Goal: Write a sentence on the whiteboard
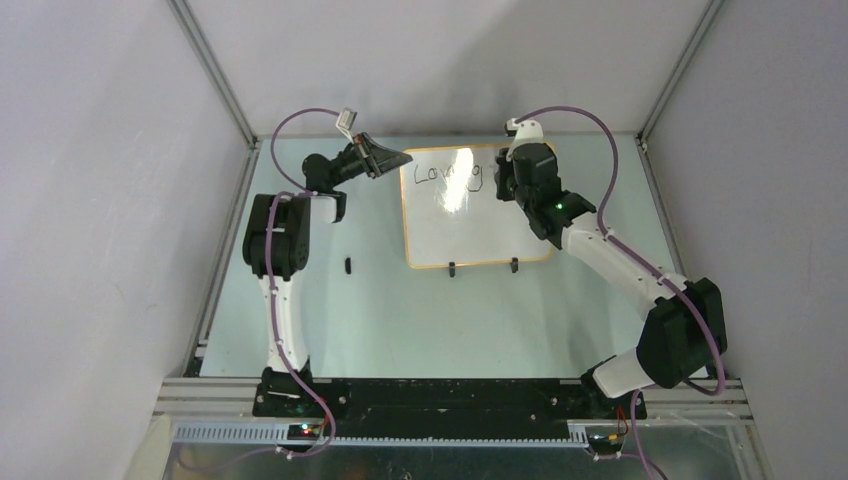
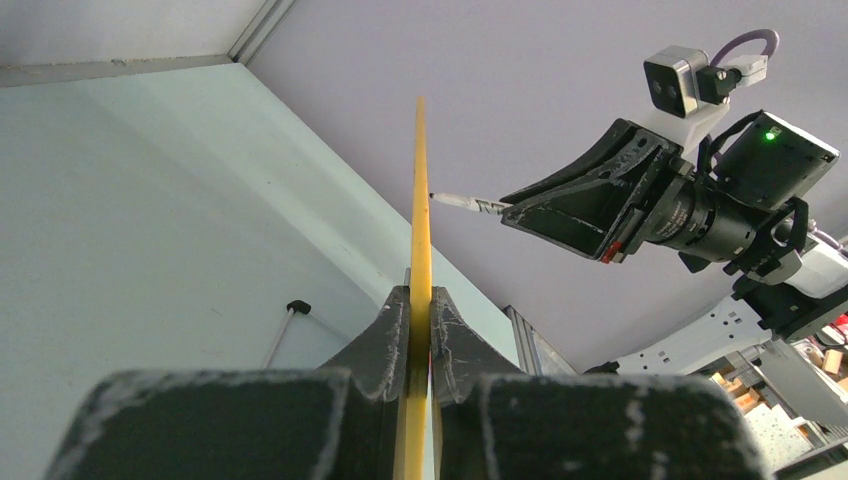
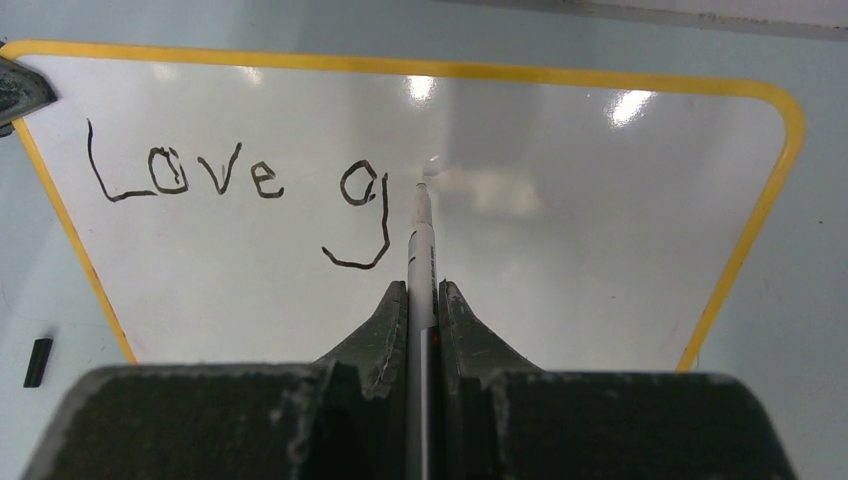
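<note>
Pinching one marker, the right gripper holds its tip to the single whiteboard by the far edge of the worktop, just right of the sentence: one word, "Love", and one "g". The left gripper clamps the board's far-left corner.

The top external camera looks down from high at the near side over the table. The left wrist camera sights edge-on along the whiteboard toward the right gripper; the right wrist camera faces its written front (very near, along its marker). All share the whiteboard.
</note>
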{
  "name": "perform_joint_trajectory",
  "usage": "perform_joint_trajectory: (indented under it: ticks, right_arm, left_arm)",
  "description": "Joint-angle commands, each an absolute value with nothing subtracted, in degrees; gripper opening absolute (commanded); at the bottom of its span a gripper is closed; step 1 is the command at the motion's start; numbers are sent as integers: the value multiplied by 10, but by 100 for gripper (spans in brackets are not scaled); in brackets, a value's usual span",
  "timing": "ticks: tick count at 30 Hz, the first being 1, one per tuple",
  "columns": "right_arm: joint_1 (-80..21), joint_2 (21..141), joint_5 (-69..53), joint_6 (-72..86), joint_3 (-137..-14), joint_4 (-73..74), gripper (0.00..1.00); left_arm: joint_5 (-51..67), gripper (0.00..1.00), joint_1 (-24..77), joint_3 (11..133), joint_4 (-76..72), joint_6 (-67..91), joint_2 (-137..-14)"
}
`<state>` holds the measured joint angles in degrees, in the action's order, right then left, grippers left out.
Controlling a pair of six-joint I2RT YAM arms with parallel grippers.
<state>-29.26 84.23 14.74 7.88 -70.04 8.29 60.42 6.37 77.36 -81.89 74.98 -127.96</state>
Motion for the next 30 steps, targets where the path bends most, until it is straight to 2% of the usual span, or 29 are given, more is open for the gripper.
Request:
perform_joint_trajectory:
  ticks: [1, 30]
  right_arm:
    - [-290, 849, 156, 73, -733, 69, 0]
    - [-288, 868, 166, 74, -748, 115, 0]
  left_arm:
    - [609, 0, 66, 778, -839, 743, -1254]
    - [609, 0, 66, 776, -838, 741, -1252]
